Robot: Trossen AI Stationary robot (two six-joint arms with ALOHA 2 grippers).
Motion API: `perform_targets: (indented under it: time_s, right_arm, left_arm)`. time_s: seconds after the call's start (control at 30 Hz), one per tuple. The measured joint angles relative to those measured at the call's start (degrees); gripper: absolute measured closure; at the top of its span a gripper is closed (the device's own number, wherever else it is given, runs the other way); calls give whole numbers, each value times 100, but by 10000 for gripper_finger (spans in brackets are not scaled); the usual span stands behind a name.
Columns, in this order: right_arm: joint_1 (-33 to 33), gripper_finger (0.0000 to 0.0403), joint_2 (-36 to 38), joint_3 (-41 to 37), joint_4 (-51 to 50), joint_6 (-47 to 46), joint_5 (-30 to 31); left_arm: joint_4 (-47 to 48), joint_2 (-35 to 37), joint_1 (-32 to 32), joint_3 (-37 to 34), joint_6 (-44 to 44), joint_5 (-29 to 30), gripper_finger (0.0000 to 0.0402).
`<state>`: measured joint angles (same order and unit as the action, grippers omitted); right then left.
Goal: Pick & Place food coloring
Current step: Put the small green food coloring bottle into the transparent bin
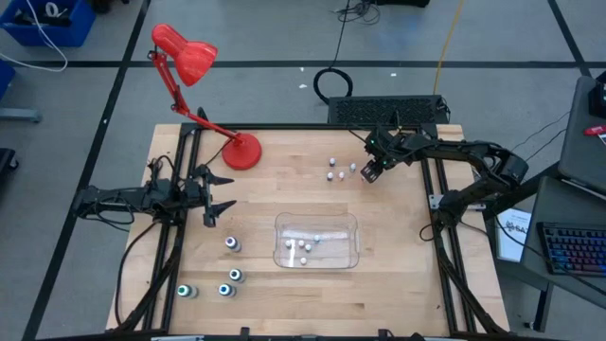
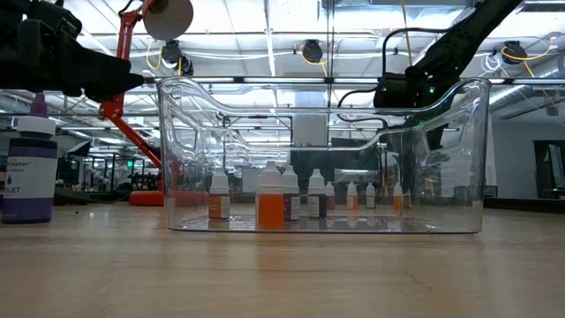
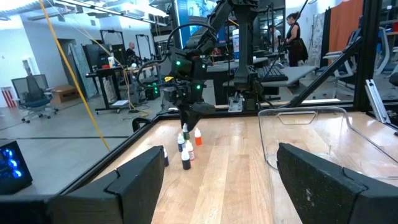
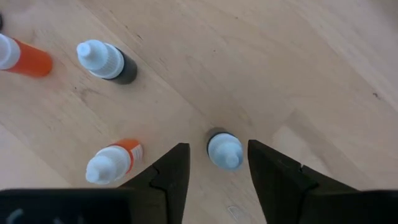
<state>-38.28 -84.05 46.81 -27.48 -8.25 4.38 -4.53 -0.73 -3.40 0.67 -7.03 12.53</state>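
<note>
Several tiny food coloring bottles (image 1: pixel 336 169) stand on the table's far right part. My right gripper (image 1: pixel 369 172) slants down over them, open. In the right wrist view its fingers stand on either side of one dark bottle with a whitish cap (image 4: pixel 224 151), with a gap showing on each side. An orange bottle (image 4: pixel 112 163), a black one (image 4: pixel 106 61) and another orange one (image 4: pixel 22 59) stand close by. More small bottles (image 1: pixel 303 246) are in the clear tray (image 1: pixel 350 223). My left gripper (image 1: pixel 216 201) waits open and level at the table's left.
A few larger bottles with teal tops (image 1: pixel 232 244) stand near the left front of the table; one purple-labelled bottle (image 2: pixel 26 168) shows in the low view. A red desk lamp (image 1: pixel 241 150) stands at the far left. Bare wood lies between the tray and the far bottles.
</note>
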Motion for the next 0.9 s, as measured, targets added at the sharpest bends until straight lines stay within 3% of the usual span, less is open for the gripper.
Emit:
perform_targets:
  time_s: [0.5,0.7,0.9]
  right_arm:
    - [0,368,5,2,320,357,1]
    - [68,368,138,123,-37,468,-4]
    - [644,368,739,765,-1085,346,1]
  left_arm:
    - [0,-1,-1,0,0,0,96]
    - [1,-1,-1,0,0,0,96]
    - [0,-1,0,-1,0,0,96]
